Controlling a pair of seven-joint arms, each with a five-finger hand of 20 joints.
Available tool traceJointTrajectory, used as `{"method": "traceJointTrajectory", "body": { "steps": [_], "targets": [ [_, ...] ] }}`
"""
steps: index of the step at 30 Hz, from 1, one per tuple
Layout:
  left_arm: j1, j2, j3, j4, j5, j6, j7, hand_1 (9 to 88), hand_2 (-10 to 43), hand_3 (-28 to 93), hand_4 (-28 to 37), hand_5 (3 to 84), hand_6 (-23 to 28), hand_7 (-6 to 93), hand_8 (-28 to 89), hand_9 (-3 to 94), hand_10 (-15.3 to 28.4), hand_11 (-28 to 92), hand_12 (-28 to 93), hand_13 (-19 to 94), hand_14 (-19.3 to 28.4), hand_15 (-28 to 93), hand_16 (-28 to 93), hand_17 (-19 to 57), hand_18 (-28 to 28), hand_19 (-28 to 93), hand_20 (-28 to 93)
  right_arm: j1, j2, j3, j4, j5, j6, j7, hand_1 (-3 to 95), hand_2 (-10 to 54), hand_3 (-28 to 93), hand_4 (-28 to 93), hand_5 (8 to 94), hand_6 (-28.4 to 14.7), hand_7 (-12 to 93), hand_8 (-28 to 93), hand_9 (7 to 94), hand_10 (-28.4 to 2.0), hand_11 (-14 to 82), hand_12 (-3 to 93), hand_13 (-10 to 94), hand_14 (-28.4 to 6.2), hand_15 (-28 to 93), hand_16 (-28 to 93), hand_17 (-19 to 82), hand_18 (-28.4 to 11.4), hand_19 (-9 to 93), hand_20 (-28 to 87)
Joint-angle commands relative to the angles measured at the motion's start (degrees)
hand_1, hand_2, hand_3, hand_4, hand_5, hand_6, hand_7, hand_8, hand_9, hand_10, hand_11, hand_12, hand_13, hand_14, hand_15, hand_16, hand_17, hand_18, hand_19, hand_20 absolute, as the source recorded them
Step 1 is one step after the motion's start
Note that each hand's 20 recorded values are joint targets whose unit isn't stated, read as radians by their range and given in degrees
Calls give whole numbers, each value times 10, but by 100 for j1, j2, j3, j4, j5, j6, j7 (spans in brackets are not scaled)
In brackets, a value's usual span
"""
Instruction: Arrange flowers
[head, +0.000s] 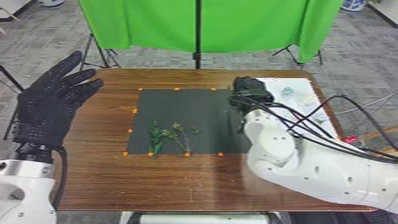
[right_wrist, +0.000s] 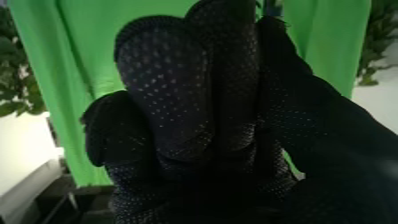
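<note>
Between 9 and 10 o'clock from the centre of the mat (head: 191, 107), 12 being the counter's far side, the left hand (head: 46, 107) is raised with its fingers extended and holds nothing. Toward 8 o'clock on the mat lies a leafy sprig (head: 155, 139), its length running roughly from the near edge toward the far one. Just past 6 o'clock, beside it, lies a branching sprig (head: 184, 142) with small heads at its far end. These two make up the portion evidently laid out; the far half of the mat carries no clearly visible flower. Toward 1 to 2 o'clock, the right hand (head: 251, 90) is above the mat's margin, near the sheet; whether it grips a stem cannot be told. Between 2 and 3 o'clock, on the counter (head: 107, 182), the white sheet (head: 298, 83) bears a pale green piece (head: 287, 92), presumably material awaiting placement. Judged from this layout, the arrangement is at an early stage: a beginning has been made at near left, while the centre and right probably remain to be filled.
</note>
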Motion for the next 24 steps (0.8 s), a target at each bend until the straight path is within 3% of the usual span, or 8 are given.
{"method": "traceJointTrajectory", "body": {
  "steps": [1,16,18,24],
  "targets": [
    [52,-10,1,14,29,-47,-68,211,74,776,-283,336,77,112,-83,305,188,262,110,232,259,477,-88,-89,211,527,80,-218,-169,-200,37,162,-254,27,560,-95,742,-283,873,-34,193,119,937,-91,343,152,925,-61,508,214,612,-141,932,208],
    [-72,-33,58,46,50,-92,-165,210,74,777,-283,336,77,113,-83,304,188,262,110,232,259,477,-88,-90,211,526,80,-114,-574,-707,58,269,-573,94,548,-95,726,-267,869,-23,191,101,937,-92,345,152,921,-63,511,213,608,-146,932,217],
    [-118,-84,66,58,90,-127,-239,211,74,776,-283,336,77,113,-83,304,188,261,110,232,259,478,-88,-90,211,526,80,-170,-643,-591,136,253,-653,-6,546,-95,723,-266,869,-22,193,98,937,-92,344,152,921,-63,512,212,608,-147,932,218],
    [-116,-83,65,54,86,-118,-232,211,75,776,-283,336,77,113,-83,305,188,261,110,232,259,477,-88,-90,211,526,80,-101,-755,-669,153,309,-681,34,543,-95,716,-264,867,-21,195,95,937,-92,347,153,922,-63,514,210,608,-147,932,220]
  ]
}}
